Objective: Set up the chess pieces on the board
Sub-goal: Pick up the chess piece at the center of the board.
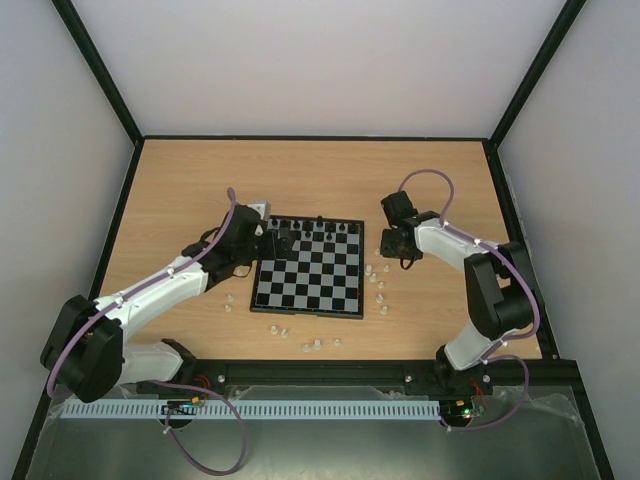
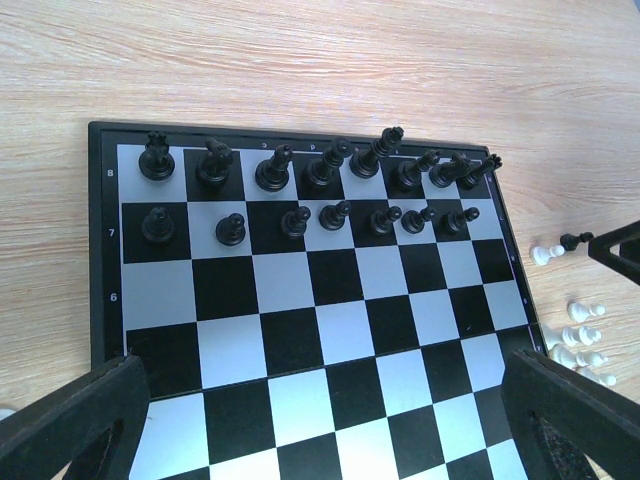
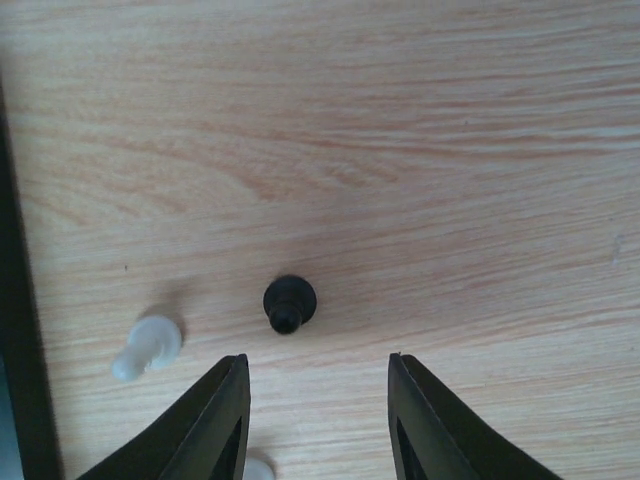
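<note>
- board point(image 1: 310, 292): one;
- black chessmen point(image 2: 273, 168): sixteen; eight in the board's far row, seven in the next row, one black pawn point(image 3: 289, 303) off it on the table point(image 1: 300, 170);
- whitish chessmen point(image 1: 381, 297): roughly a dozen scattered around the board, too small for a sure count;
- arms: two; left arm point(image 1: 150, 290), right arm point(image 1: 470, 250).

I see the board point(image 2: 300, 330) on the bench point(image 2: 300, 60), black chess pieces point(image 2: 273, 168) lined along its two far rows. Whitish ones point(image 2: 580, 335) lie off its right edge. My left gripper point(image 2: 320, 400) has its jaws spread wide.
</note>
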